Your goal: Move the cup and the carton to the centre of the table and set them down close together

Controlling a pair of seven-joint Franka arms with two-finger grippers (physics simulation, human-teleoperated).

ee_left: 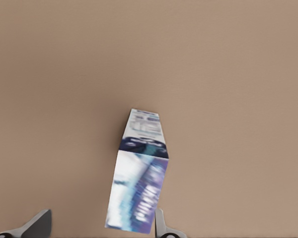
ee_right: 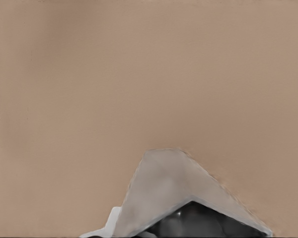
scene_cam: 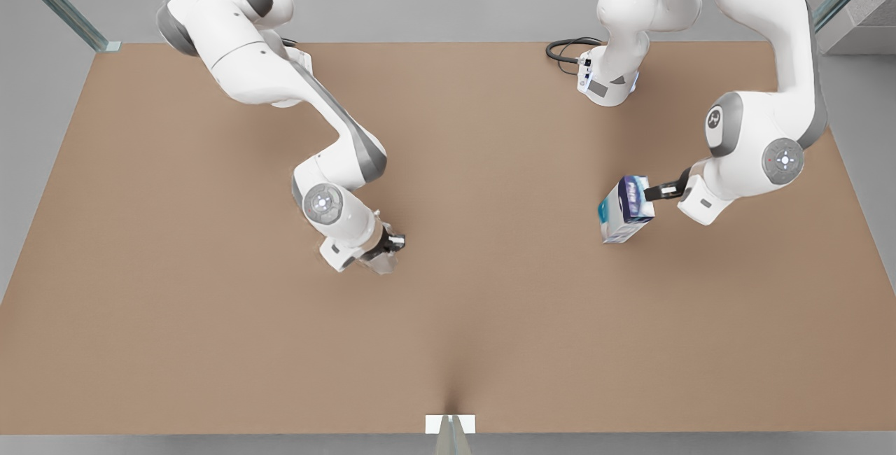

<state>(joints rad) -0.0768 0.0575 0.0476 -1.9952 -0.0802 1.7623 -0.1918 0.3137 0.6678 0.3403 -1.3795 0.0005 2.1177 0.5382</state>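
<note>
Only the cup lifted, the carton still on the desk

Front view: the left gripper [scene_cam: 647, 192], on the front view's right, has its jaws open by the carton [scene_cam: 625, 208], which stands upright on the desk [scene_cam: 490, 301], between the centre and the far right corner. The right gripper [scene_cam: 388, 248], on the front view's left, carries the cup [scene_cam: 381, 264] low over the desk, left of centre.
Left wrist view: the carton [ee_left: 139, 183] stands upright on the desk ahead of the open fingers.
Right wrist view: the cup [ee_right: 184, 198] is clenched in the jaws, its faceted grey side facing the camera.
To do this well, I judge each arm should travel inward slowly, once the carton is grasped and lifted, and leave a small gap so the objects don't collide.
</note>
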